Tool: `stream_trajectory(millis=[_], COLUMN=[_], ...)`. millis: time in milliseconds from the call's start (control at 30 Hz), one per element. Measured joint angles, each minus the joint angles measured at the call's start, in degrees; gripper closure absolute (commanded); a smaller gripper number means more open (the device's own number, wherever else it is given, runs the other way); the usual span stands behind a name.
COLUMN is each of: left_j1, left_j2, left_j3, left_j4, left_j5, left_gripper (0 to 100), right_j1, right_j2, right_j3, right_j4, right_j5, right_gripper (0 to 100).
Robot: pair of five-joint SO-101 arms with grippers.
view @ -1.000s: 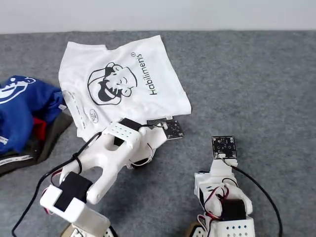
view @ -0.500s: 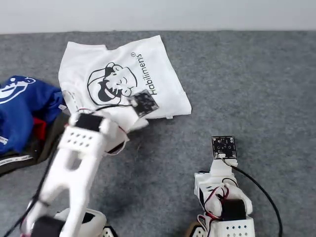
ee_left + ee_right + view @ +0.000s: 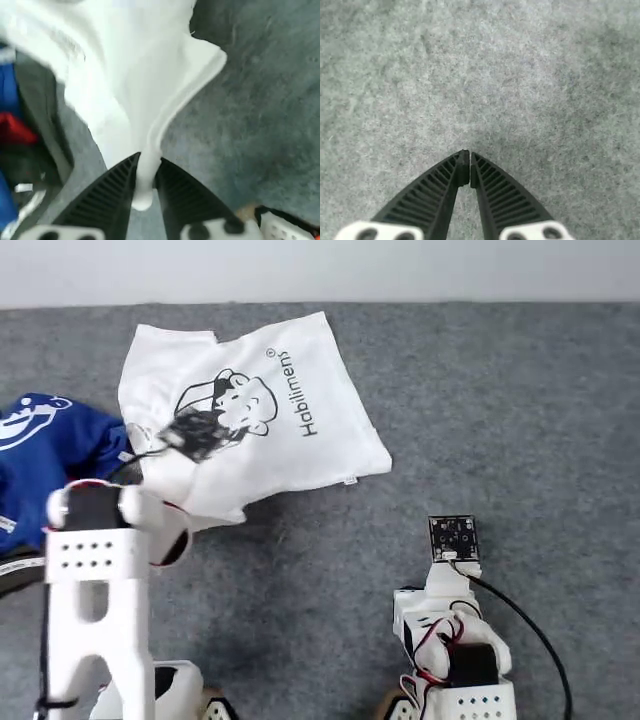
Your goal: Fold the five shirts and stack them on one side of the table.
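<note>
A white shirt with a black printed face lies spread on the grey table at the back left. My left gripper is over its near left edge, shut on a pinched fold of the white shirt, which hangs stretched from the left gripper. A blue shirt lies crumpled at the left edge on top of a red one and a dark one. My right gripper is shut on nothing above bare table, and the right gripper sits near the front right.
The grey felt table stretches open across the right half and the middle. In the left wrist view the red shirt and the dark shirt lie close beside the lifted white cloth.
My left arm has swung to the left and risen, pulling the near edge of the white shirt with it. The right arm has not moved.
</note>
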Motion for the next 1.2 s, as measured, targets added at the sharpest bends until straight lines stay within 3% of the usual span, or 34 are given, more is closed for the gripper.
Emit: stream_trajectory(millis=[300,900,1033,1200], left_j1=[-10.9,-11.4,-11.6,-11.6], left_j2=[-3.8,-12.1,-12.1,-12.1], left_j3=[-7.4,3.3,3.3,3.3], left_j4=[3.3,3.8,3.8,3.8], left_j5=[0.0,0.0,0.0,1.1], left_gripper=[99,99,99,99], right_j1=[-3.9,-25.0,-23.3,-11.5], right_j2=[0.0,0.0,0.0,0.0], right_j3=[0.0,0.0,0.0,0.0], right_j4=[0.0,0.0,0.0,-1.6], right_j5=[0.0,0.0,2.2,16.3], right_gripper=[99.0,99.0,99.0,99.0])
